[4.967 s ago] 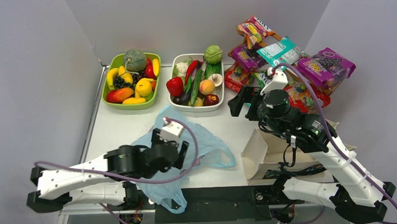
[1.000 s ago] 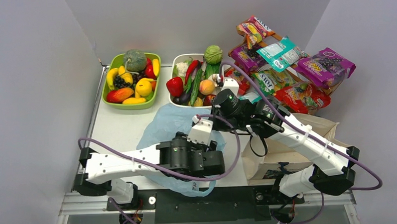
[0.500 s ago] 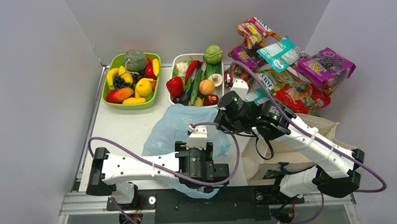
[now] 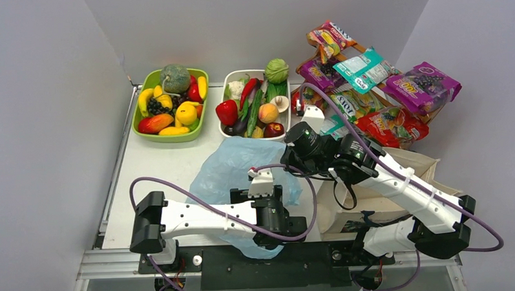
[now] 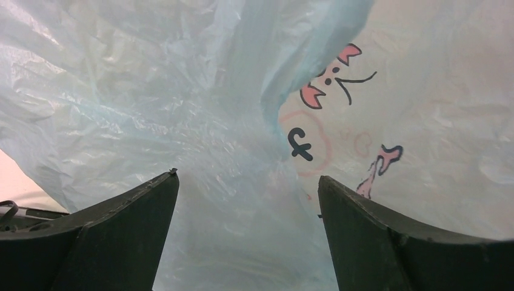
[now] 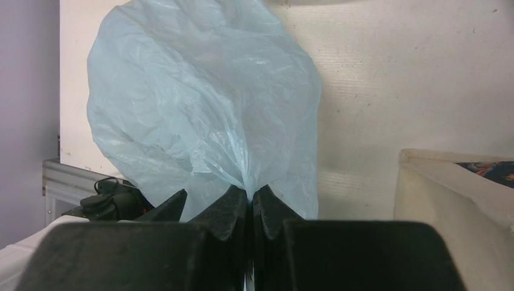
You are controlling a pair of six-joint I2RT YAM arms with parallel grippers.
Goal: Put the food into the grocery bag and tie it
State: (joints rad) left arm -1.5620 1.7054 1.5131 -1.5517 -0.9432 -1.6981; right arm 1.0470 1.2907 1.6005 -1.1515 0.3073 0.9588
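From my seat, the grocery bag [image 4: 233,162] lies crumpled on the worktop [image 4: 155,165], near the front edge, between the two arms and just in front of the food trays. My right gripper [image 6: 250,197] is closed tight, with a gathered pinch of the bag's pale blue film caught between its fingertips. From that pinch the plastic balloons up and away in the right wrist view.

My left gripper [image 5: 247,182] stands wide open and has hold of nothing. Its two dark fingers [image 5: 121,224] frame a wall of wrinkled blue plastic, and I cannot tell whether either one touches it. A printed mark [image 5: 339,97] in pink and black shows on the film off to the right (it is too close and folded for me to read).

None of the food is in the bag as far as I can see. The toy fruit [image 4: 176,113] sits in the green tray [image 4: 140,130] at the back left, and the toy vegetables [image 4: 257,107] sit in the white tray [image 4: 286,122] beside it. The snack packets [image 4: 375,83] are heaped at the back right. A stiff beige tote [image 4: 331,195] lies under the right arm, just beside the blue bag.
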